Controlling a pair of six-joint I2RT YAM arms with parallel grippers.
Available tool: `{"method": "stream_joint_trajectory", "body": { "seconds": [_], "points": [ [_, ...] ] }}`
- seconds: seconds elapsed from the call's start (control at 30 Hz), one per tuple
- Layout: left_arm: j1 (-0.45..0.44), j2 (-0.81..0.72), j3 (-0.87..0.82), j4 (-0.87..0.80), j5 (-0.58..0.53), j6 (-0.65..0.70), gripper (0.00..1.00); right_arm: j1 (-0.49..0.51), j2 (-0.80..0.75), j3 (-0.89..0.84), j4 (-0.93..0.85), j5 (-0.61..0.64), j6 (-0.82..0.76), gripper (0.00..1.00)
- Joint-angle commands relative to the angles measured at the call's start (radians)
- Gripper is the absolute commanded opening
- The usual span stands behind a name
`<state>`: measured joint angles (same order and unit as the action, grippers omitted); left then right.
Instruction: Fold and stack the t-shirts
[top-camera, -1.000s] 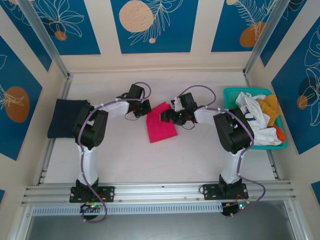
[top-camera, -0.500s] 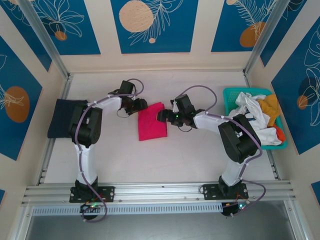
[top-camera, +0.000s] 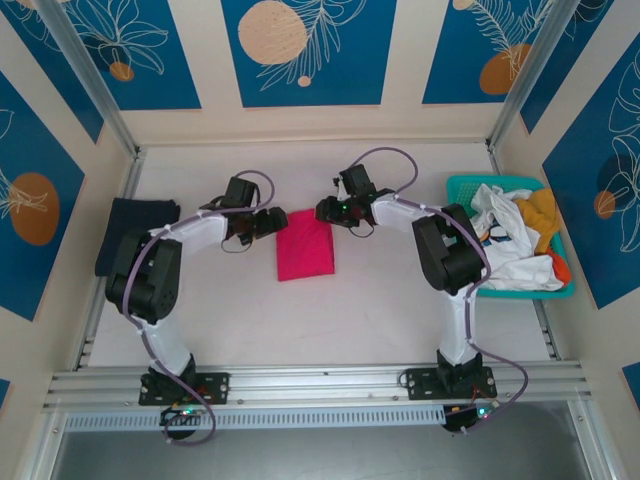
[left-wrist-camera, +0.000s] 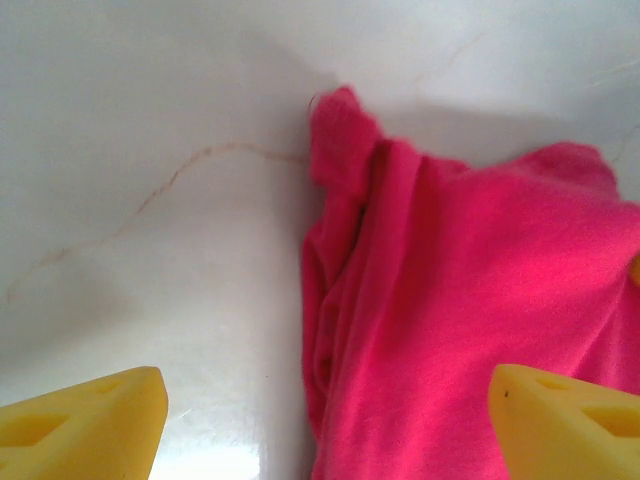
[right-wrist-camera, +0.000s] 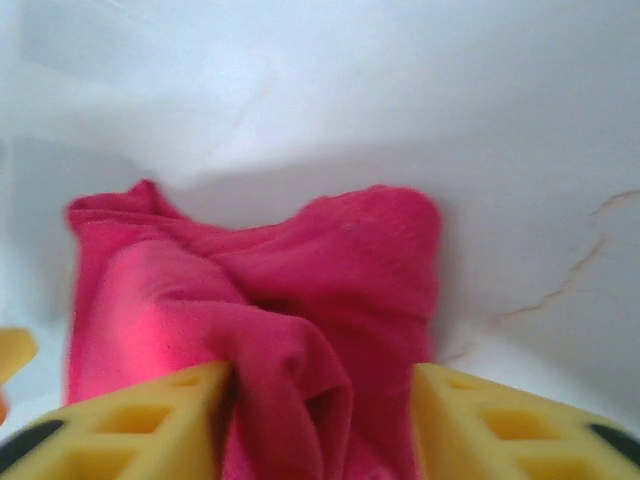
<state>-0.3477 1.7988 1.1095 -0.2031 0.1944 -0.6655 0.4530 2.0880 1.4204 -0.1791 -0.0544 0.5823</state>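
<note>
Pink t-shirt (top-camera: 306, 245) lies folded; left end effector (top-camera: 272, 221) gapes empty at its 10 o'clock corner, right end effector (top-camera: 326, 210) is closing over the 1 o'clock ridge: one-sided pulling may unfold it.

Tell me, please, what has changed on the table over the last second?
The pink t-shirt slid left and now lies squarer. The left gripper opened, apparently letting go, and sits at the shirt's left edge. The right gripper moved to the far right corner, with a fold of pink cloth between its fingers; a firm grip cannot be confirmed. The navy t-shirt and the basket stayed put.
</note>
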Motion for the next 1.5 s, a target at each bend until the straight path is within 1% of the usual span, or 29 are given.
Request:
{"method": "stream_joint_trajectory", "body": {
  "seconds": [0.0, 0.1, 0.13, 0.2, 0.27, 0.3, 0.37, 0.43, 0.53, 0.67, 0.87, 0.97, 1.13, 1.27, 1.4, 1.47],
  "points": [
    [-0.01, -0.035, -0.062, 0.059, 0.018, -0.046, 0.83, -0.007, 0.058, 0.057, -0.073, -0.021, -0.005, 0.39],
    [-0.01, -0.036, -0.083, 0.087, 0.047, -0.067, 0.84, -0.01, 0.07, 0.062, -0.066, -0.036, -0.004, 0.39],
    [-0.012, -0.032, -0.086, 0.097, 0.064, -0.075, 0.84, -0.011, 0.06, 0.054, -0.053, -0.044, -0.004, 0.41],
    [-0.018, -0.022, -0.088, 0.117, 0.091, -0.09, 0.84, -0.014, 0.029, 0.034, -0.027, -0.058, -0.007, 0.51],
    [-0.029, -0.014, -0.089, 0.133, 0.107, -0.098, 0.84, -0.013, -0.022, -0.005, 0.001, -0.06, -0.016, 0.63],
    [-0.033, -0.01, -0.091, 0.139, 0.109, -0.1, 0.84, -0.012, -0.045, -0.027, 0.015, -0.058, -0.019, 0.66],
    [-0.043, 0.001, -0.091, 0.15, 0.116, -0.106, 0.82, -0.008, -0.097, -0.091, 0.046, -0.053, -0.015, 0.71],
    [-0.048, 0.017, -0.089, 0.163, 0.128, -0.115, 0.78, -0.004, -0.128, -0.145, 0.062, -0.06, -0.008, 0.72],
    [-0.057, 0.04, -0.079, 0.171, 0.136, -0.127, 0.71, 0.003, -0.147, -0.213, 0.09, -0.075, 0.015, 0.71],
    [-0.072, 0.06, -0.069, 0.175, 0.145, -0.135, 0.65, 0.016, -0.137, -0.263, 0.131, -0.099, 0.048, 0.64],
    [-0.085, 0.083, -0.072, 0.182, 0.144, -0.141, 0.61, 0.032, -0.091, -0.273, 0.18, -0.158, 0.088, 0.46],
    [-0.088, 0.086, -0.081, 0.21, 0.16, -0.154, 0.58, 0.036, -0.074, -0.274, 0.206, -0.188, 0.105, 0.4],
    [-0.089, 0.103, -0.088, 0.301, 0.213, -0.207, 0.53, 0.036, -0.065, -0.292, 0.255, -0.227, 0.133, 0.37],
    [-0.089, 0.119, -0.077, 0.316, 0.224, -0.22, 0.48, 0.035, -0.051, -0.303, 0.288, -0.258, 0.158, 0.34],
    [-0.089, 0.124, -0.08, 0.291, 0.209, -0.202, 0.38, 0.033, -0.051, -0.305, 0.293, -0.257, 0.163, 0.34],
    [-0.089, 0.129, -0.083, 0.288, 0.209, -0.2, 0.29, 0.03, -0.053, -0.305, 0.291, -0.261, 0.16, 0.34]
  ]
}}
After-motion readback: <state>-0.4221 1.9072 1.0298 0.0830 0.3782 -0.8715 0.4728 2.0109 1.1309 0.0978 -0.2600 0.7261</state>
